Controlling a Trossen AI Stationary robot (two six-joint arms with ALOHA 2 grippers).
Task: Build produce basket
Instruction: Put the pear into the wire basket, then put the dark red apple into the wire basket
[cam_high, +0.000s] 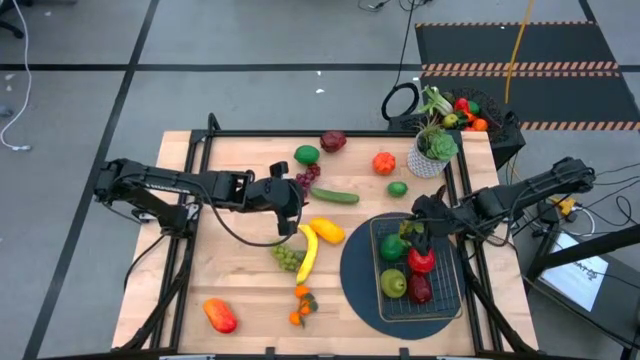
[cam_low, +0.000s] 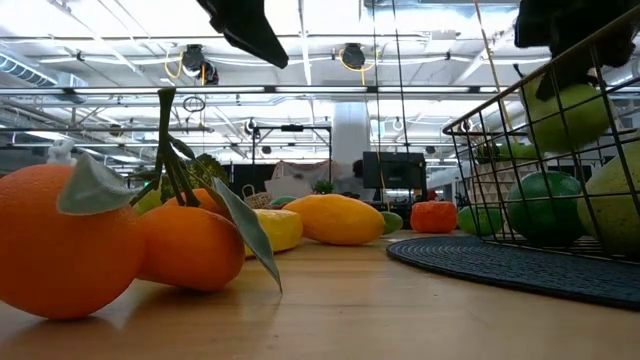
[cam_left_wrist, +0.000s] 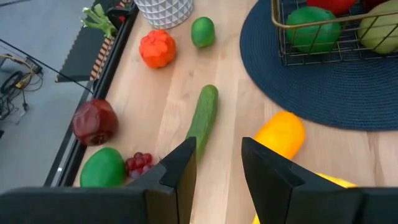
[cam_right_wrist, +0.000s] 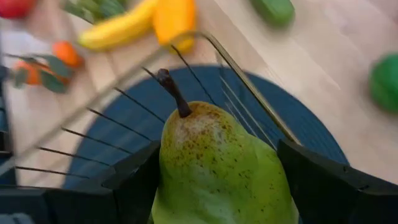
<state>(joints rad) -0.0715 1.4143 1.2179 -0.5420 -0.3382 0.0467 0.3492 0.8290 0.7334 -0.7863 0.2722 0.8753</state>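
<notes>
The wire basket (cam_high: 445, 300) stands on a dark round mat (cam_high: 360, 275) at the table's right and holds several fruits, among them a green apple (cam_high: 393, 247). My right gripper (cam_high: 418, 232) hangs over the basket's far end, shut on a speckled green pear (cam_right_wrist: 214, 168). Loose produce lies mid-table: a cucumber (cam_left_wrist: 203, 117), a yellow fruit (cam_left_wrist: 281, 134), a banana (cam_high: 308, 252), green grapes (cam_high: 288, 257), purple grapes (cam_left_wrist: 138, 163). My left gripper (cam_left_wrist: 217, 155) hovers partly open above the cucumber's near end with nothing between its fingers. My right gripper pinches the pear's wide body (cam_right_wrist: 174, 180) between its two fingers, one on each side. The fingers slant downward, and the stem (cam_right_wrist: 173, 92) points away from them. In the low view the pear (cam_low: 560, 110) hangs behind the basket's wires, above the fruits inside.
A potted plant (cam_high: 432, 150) stands at the far right corner, beside a black bin (cam_high: 505, 135) off the table. An orange-red fruit (cam_high: 384, 162), a lime (cam_high: 397, 188), a green fruit (cam_high: 306, 155) and a dark red one (cam_high: 333, 141) lie far. Oranges (cam_high: 300, 305) and a red fruit (cam_high: 220, 315) lie near.
</notes>
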